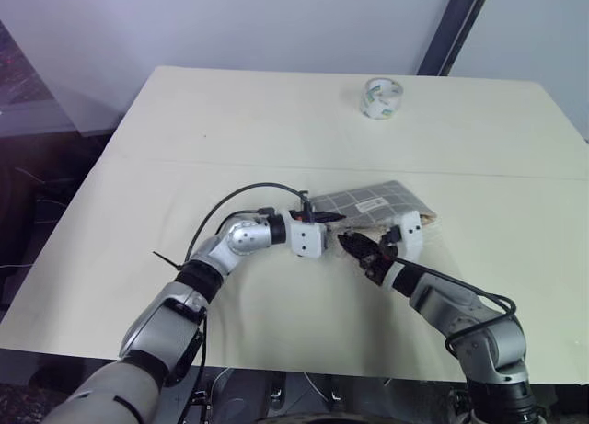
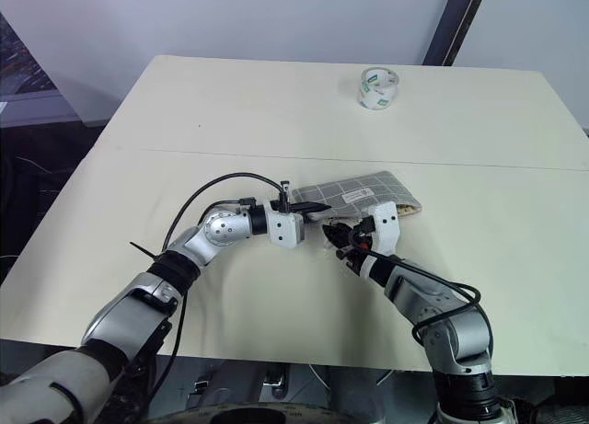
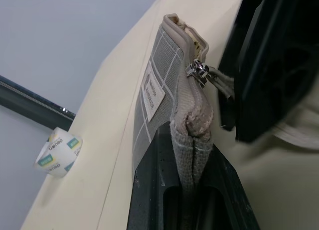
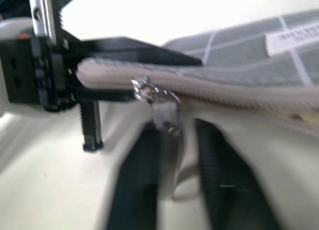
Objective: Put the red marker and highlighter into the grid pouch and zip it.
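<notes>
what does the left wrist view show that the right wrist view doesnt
Left wrist view alone: the roll of tape on the table's far part, and the left end effector's fingers pinching the grid pouch's end from behind.

Right wrist view alone: the left end effector seen from outside, clamped on that end, with the pull tab hanging between the right end effector's fingers.

Both: the pouch, its zipper slider, its white label and the cream table.

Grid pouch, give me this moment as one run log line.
grid pouch: on table, end clamped by left gripper | right gripper: closing on zipper pull | tape roll: far side
</notes>
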Robot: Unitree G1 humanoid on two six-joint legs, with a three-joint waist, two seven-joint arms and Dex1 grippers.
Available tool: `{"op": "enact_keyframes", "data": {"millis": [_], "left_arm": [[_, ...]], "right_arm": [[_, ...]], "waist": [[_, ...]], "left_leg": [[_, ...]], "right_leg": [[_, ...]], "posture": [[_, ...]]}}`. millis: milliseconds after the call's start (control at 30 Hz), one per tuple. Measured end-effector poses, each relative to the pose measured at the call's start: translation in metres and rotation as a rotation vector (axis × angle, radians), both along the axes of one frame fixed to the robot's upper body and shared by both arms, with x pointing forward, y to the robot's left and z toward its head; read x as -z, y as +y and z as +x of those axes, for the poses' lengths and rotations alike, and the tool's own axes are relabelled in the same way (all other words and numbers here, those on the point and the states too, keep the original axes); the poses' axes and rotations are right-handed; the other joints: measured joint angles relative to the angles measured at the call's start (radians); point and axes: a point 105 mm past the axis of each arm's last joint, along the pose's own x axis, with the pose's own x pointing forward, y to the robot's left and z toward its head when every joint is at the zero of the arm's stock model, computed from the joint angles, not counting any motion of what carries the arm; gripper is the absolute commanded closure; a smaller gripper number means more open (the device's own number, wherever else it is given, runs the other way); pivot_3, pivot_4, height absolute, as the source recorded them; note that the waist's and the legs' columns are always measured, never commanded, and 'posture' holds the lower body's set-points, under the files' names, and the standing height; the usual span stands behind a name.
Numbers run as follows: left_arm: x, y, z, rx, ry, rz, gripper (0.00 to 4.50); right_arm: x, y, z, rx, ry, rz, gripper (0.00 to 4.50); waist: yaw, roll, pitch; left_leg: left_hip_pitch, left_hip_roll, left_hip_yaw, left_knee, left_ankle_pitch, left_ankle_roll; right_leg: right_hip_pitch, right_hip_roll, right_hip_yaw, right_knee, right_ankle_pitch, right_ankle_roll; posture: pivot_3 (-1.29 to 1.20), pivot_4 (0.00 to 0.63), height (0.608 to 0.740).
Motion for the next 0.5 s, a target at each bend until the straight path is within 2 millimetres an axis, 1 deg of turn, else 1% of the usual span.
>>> {"op": "enact_keyframes", "data": {"millis": [33, 100, 167, 267, 333, 400, 433, 500], "left_arm": [[0.0, 0.0, 0.0, -0.001, 0.0, 0.0, 4.5], [0.0, 0.002, 0.001, -0.006, 0.005, -0.001, 4.5], [-0.001, 0.004, 0.002, -0.014, 0.01, -0.011, 4.5], [-0.002, 0.01, 0.006, -0.033, 0.027, -0.026, 4.5], [-0.003, 0.013, 0.007, -0.037, 0.054, -0.041, 4.5], [-0.006, 0.022, 0.011, -0.053, 0.082, -0.055, 4.5], [-0.006, 0.025, 0.011, -0.052, 0.096, -0.056, 4.5], [-0.005, 0.029, 0.012, -0.047, 0.132, -0.057, 3.79]], "right_arm": [[-0.002, -0.007, 0.001, 0.013, -0.01, -0.011, 4.46], [-0.006, -0.026, 0.004, 0.049, -0.029, -0.053, 4.46], [-0.007, -0.049, 0.006, 0.089, -0.038, -0.113, 4.46], [-0.008, -0.088, 0.01, 0.188, -0.045, -0.186, 4.46], [-0.008, -0.11, 0.014, 0.24, -0.055, -0.275, 4.46], [-0.008, -0.135, 0.017, 0.316, -0.06, -0.345, 4.46], [-0.009, -0.137, 0.018, 0.321, -0.075, -0.357, 4.46], [-0.01, -0.139, 0.019, 0.329, -0.086, -0.371, 3.91]], "waist": [[0.0, 0.0, 0.0], [0.001, 0.0, 0.0], [0.001, 0.0, 0.0], [0.0, 0.0, 0.0], [0.0, 0.0, 0.0], [-0.001, 0.0, 0.0], [-0.003, 0.0, 0.0], [-0.002, 0.0, 0.0]], "left_leg": [[0.0, 0.0, 0.0, 0.0, 0.0, 0.0], [0.0, 0.0, 0.0, 0.001, 0.0, 0.0], [0.0, 0.0, 0.0, 0.001, 0.0, 0.0], [0.0, 0.0, 0.0, 0.001, 0.0, 0.0], [0.0, 0.0, 0.0, 0.001, 0.0, 0.0], [0.0, 0.0, 0.0, 0.001, 0.0, 0.0], [0.0, 0.0, 0.0, 0.0, 0.0, 0.0], [0.0, 0.001, 0.0, 0.0, 0.0, 0.0]], "right_leg": [[0.0, 0.0, 0.0, 0.0, 0.0, 0.0], [0.001, 0.0, 0.0, 0.0, 0.0, 0.0], [0.001, 0.0, 0.0, 0.0, 0.0, 0.0], [0.001, 0.0, 0.0, 0.0, 0.0, 0.0], [0.001, 0.0, 0.0, 0.0, 0.0, 0.0], [0.001, 0.0, 0.0, 0.0, 0.0, 0.0], [0.001, 0.0, 0.0, 0.0, 0.0, 0.0], [0.002, 0.0, 0.0, 0.001, 0.0, 0.0]], "posture": [[0.0, 0.15, 0.74], [0.0, 0.15, 0.74], [0.0, 0.15, 0.74], [0.0, 0.15, 0.74], [0.0, 0.15, 0.74], [0.0, 0.15, 0.74], [0.0, 0.15, 0.74], [0.0, 0.15, 0.74]]}}
